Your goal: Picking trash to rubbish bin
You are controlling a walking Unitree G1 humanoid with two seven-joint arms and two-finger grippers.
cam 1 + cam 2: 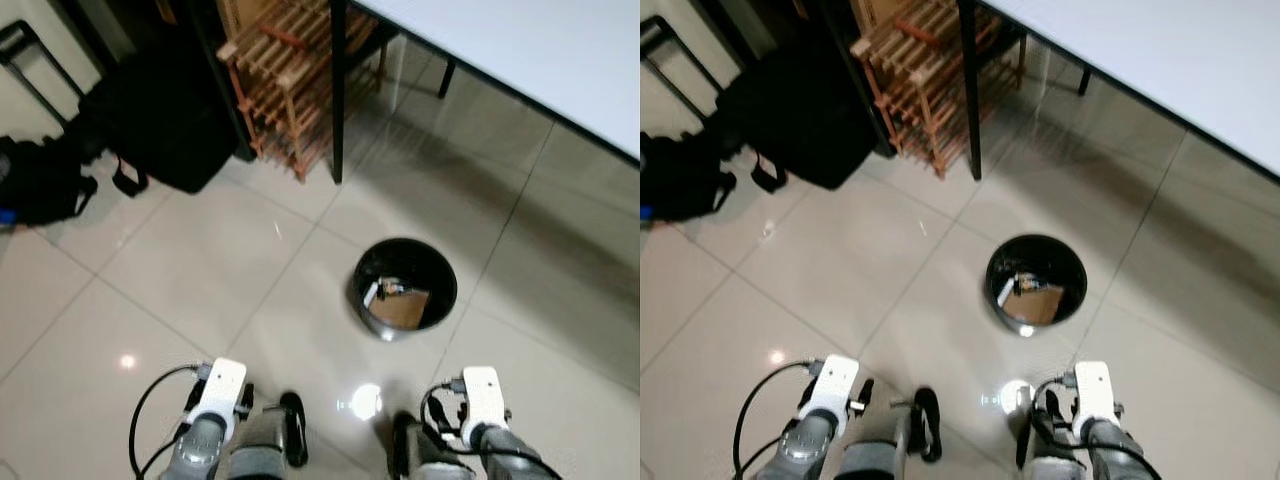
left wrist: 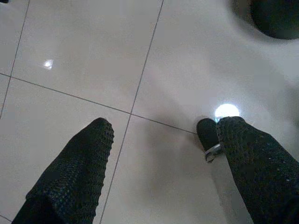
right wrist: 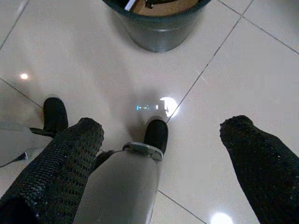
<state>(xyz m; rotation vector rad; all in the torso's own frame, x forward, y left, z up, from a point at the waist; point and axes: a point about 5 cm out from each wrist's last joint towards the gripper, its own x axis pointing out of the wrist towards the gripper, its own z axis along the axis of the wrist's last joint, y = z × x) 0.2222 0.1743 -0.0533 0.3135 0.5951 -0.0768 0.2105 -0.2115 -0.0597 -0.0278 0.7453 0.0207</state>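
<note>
A round black rubbish bin (image 1: pixel 403 287) stands on the pale tiled floor just ahead of me, slightly to the right. Brown cardboard and a bit of white trash (image 1: pixel 400 303) lie inside it. Both arms hang low at my sides. In the left wrist view my left gripper (image 2: pixel 163 126) is open over bare tiles, nothing between its fingers, and the bin's edge (image 2: pixel 275 18) is far off. My right gripper (image 3: pixel 163 125) is also open and holds nothing; the bin (image 3: pixel 159 28) stands a short way beyond its fingertips.
A white table (image 1: pixel 530 50) with a black leg (image 1: pixel 338 90) stands at the back right. Beside it is a wooden slatted rack (image 1: pixel 285 80). Black bags (image 1: pixel 160 120) lie at the back left. My own feet (image 1: pixel 293 425) are at the bottom.
</note>
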